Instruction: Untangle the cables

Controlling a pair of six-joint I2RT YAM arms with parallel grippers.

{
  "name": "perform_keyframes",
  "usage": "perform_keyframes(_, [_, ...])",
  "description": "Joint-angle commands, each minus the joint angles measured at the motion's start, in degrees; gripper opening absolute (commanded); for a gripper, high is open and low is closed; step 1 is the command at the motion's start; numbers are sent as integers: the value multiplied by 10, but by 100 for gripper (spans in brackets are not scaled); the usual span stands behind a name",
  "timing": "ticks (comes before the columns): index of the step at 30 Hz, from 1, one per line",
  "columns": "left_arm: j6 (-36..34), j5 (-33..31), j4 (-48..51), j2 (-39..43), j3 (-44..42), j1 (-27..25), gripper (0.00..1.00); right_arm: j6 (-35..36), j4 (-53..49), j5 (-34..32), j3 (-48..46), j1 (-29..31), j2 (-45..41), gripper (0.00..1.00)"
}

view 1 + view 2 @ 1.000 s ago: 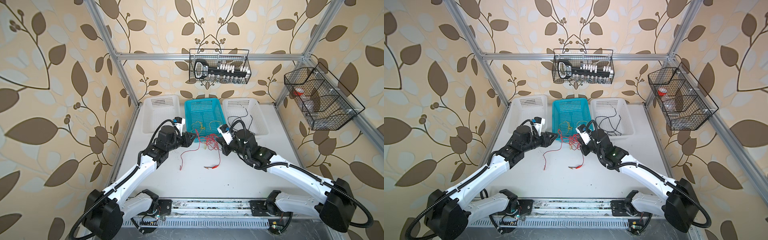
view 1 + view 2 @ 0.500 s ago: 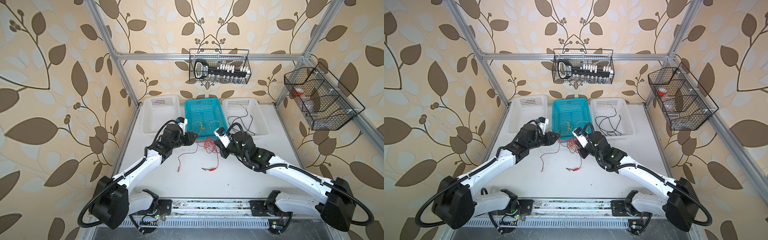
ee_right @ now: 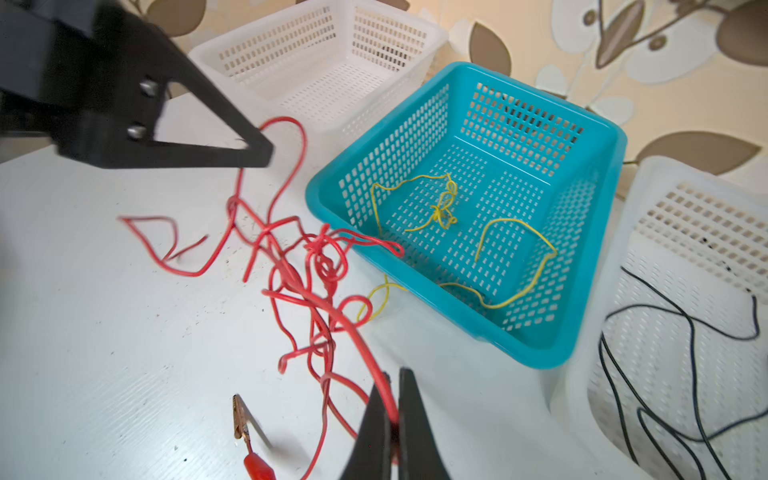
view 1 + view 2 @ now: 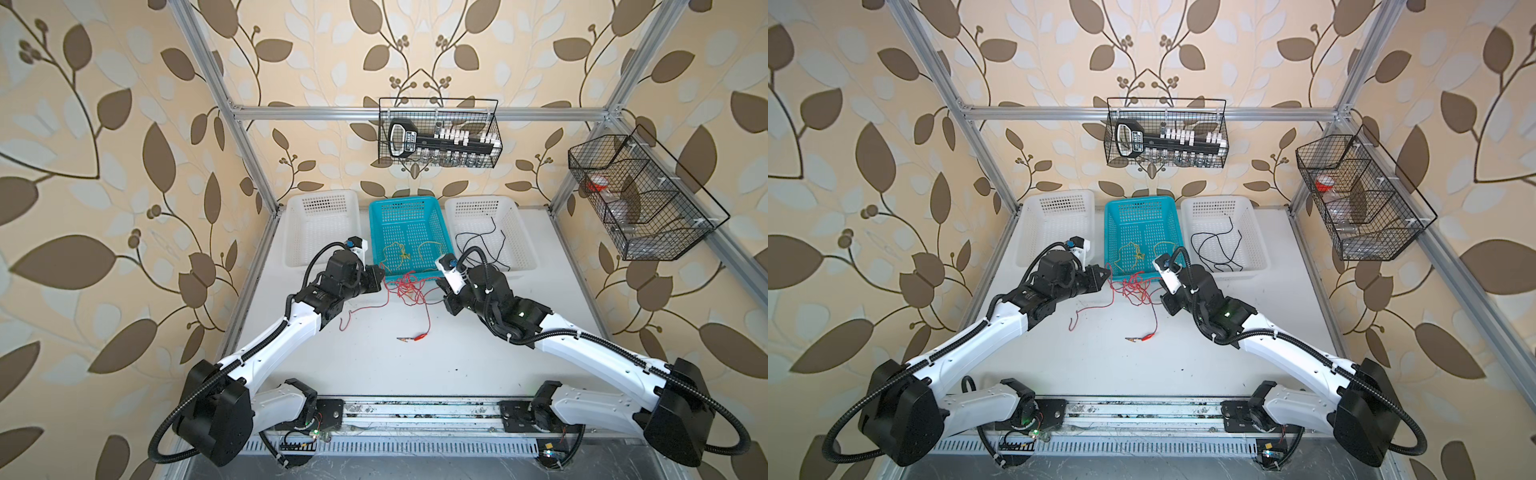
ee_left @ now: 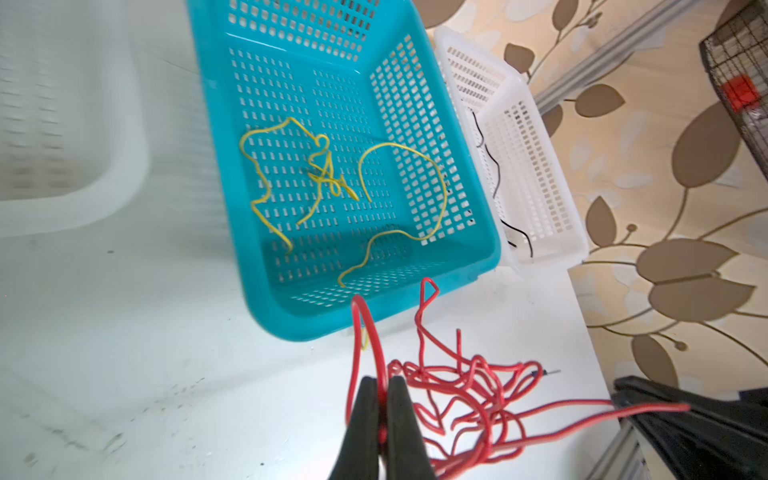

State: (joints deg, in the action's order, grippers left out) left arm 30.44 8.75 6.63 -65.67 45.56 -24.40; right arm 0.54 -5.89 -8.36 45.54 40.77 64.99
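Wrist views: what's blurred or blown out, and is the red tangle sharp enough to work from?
Left wrist view: the left white plastic basket is smeared with blur; the teal plastic basket and thin red cable are sharp, on a glaring white tabletop. Right wrist view: the red cable's loose end and the left gripper look soft; the thin yellow cable is crisp. Workable, probably.

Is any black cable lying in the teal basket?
No: in the left wrist view the teal basket holds only yellow cable, while the black cable lies in the white basket beside it.
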Motion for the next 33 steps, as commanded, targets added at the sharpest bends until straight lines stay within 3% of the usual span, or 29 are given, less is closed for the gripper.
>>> perform_keyframes(1, [-17, -110, 82, 38, 21, 4, 0, -38, -31, -76, -16, -39, -38, 0])
perform_keyframes(12, [-5, -301, 203, 109, 27, 13, 0, -116, -86, -105, -68, -225, -147, 0])
perform_keyframes(17, [-4, -345, 234, 124, 33, 14, 0, -130, -109, -147, -75, -264, -170, 0])
perform_keyframes(21, [-6, -345, 236, 131, 31, 15, 0, -137, -101, -134, -83, -280, -186, 0])
perform_keyframes(26, [-4, -382, 264, 127, 37, 17, 0, -150, -121, -163, -80, -297, -189, 0])
perform_keyframes(33, [23, -400, 285, 133, 27, 44, 0, -175, -134, -135, -103, -387, -239, 0])
